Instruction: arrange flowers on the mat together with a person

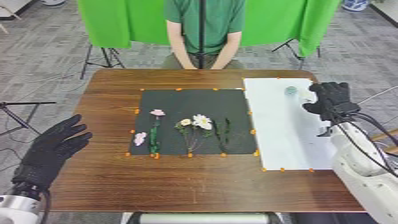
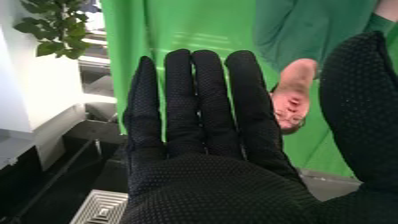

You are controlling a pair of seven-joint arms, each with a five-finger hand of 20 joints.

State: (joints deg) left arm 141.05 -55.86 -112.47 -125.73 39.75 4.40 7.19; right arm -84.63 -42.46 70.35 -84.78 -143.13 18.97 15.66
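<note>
The flower stems on the dark mat stand nearly upright side by side, presumably so each bloom can be read separately: a pink flower toward the mat's ten o'clock, a pink blossom near its eight, a white daisy and a smaller pale flower close to the centre, and a green sprig toward four. Orange tabs ring the mat, probably to pin its edges flat. The right hand is open and empty, fingers straight and thumb apart, at the bench's two o'clock beside the white sheet; that pose would suit reaching for a piece there. A bluish item lies near the sheet's twelve; a pale thing beside the hand is too small to identify. The left hand, open and relaxed, waits by the bench edge at nine o'clock, well apart from the flowers. The freest room on the mat runs from twelve to two, so an approach from three o'clock should skirt the sprig and stay above the daisy.
</note>
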